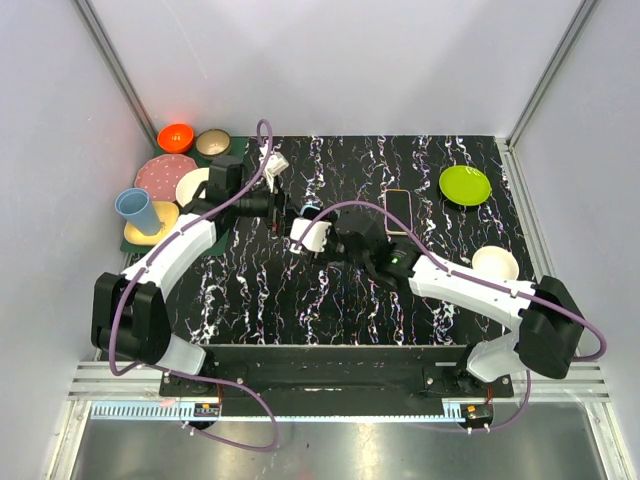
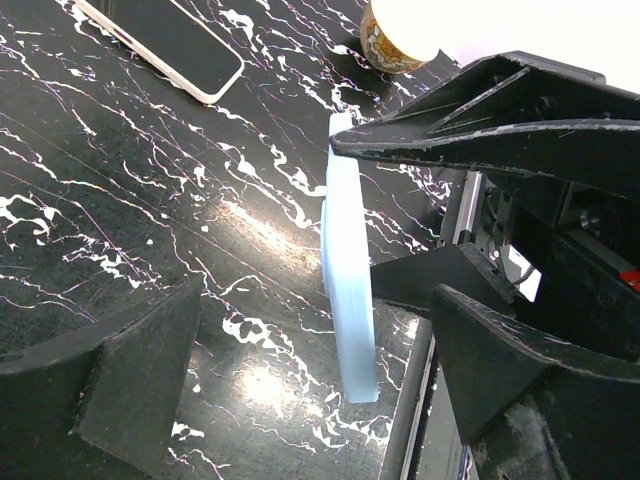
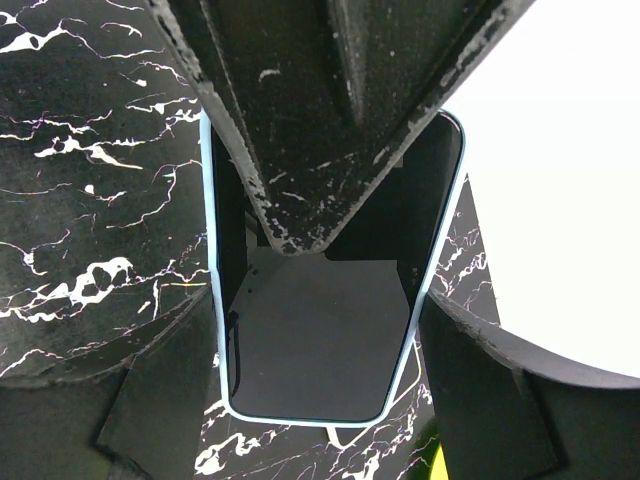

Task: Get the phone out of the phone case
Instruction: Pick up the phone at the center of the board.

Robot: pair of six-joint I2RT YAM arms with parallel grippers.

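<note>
Bright, even light from overhead up top, all pretty sharp. Hot glare patches on the glossy marble tabletop (image 2: 250,225) at the left wrist, phone case (image 2: 348,290) edge slightly soft. Blown-out white wall (image 3: 560,150) at the right wrist.

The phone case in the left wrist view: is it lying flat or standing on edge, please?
On edge: the light-blue phone case shows only its thin side, clamped in the right gripper.

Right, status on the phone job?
Left hand open, straddling cased phone. Right hand clamps its edges. Not yet separated. Second phone lies well aside.
</note>
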